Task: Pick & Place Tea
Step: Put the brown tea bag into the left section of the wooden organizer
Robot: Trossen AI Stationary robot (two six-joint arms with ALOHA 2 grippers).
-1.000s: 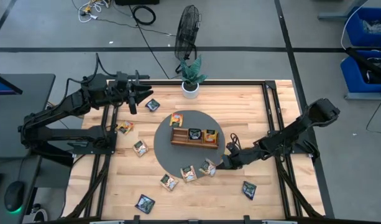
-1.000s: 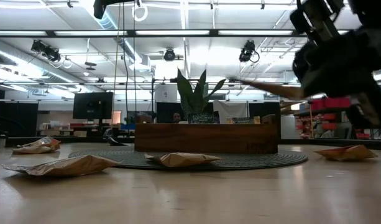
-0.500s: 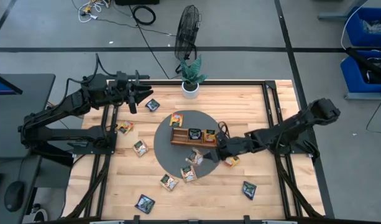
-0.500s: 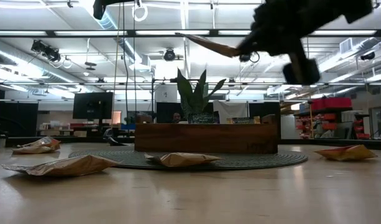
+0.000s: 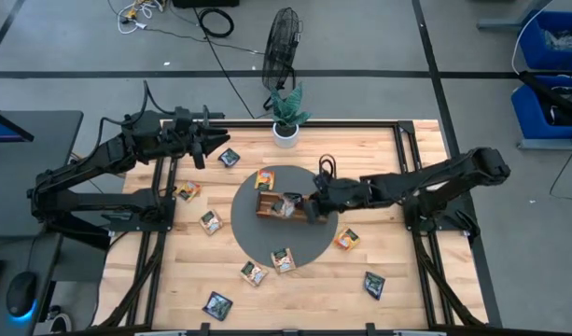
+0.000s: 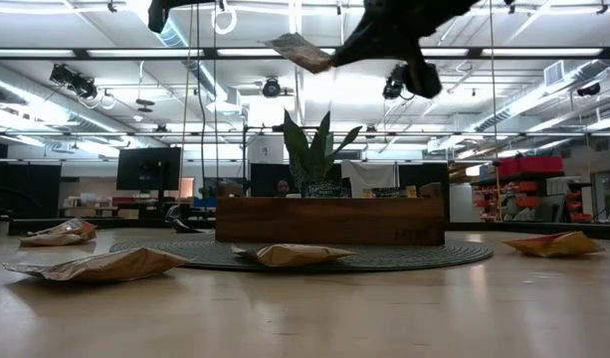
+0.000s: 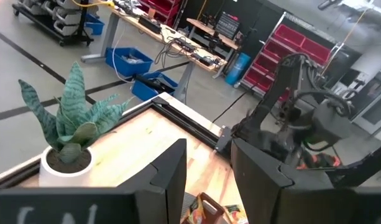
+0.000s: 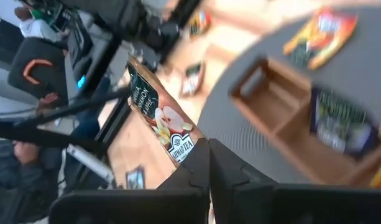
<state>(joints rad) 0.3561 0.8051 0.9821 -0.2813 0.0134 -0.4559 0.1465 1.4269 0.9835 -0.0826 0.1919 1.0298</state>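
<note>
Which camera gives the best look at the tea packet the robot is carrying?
The right wrist view: the tea packet is close up, left of centre, pinched in the right end effector. The high view shows it small above the wooden tray; the low view edge-on.

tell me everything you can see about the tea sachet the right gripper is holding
The sachet is a small flat packet, dark at one end and white-pink toward the other, printed with flowers and a tea label. The right gripper is shut on one end of it, so most of the packet sticks out free. It hangs tilted in the air, touching nothing else. In the high view it is over the left end of the wooden tray on the round grey mat; the low view shows it well above the tray.
</note>
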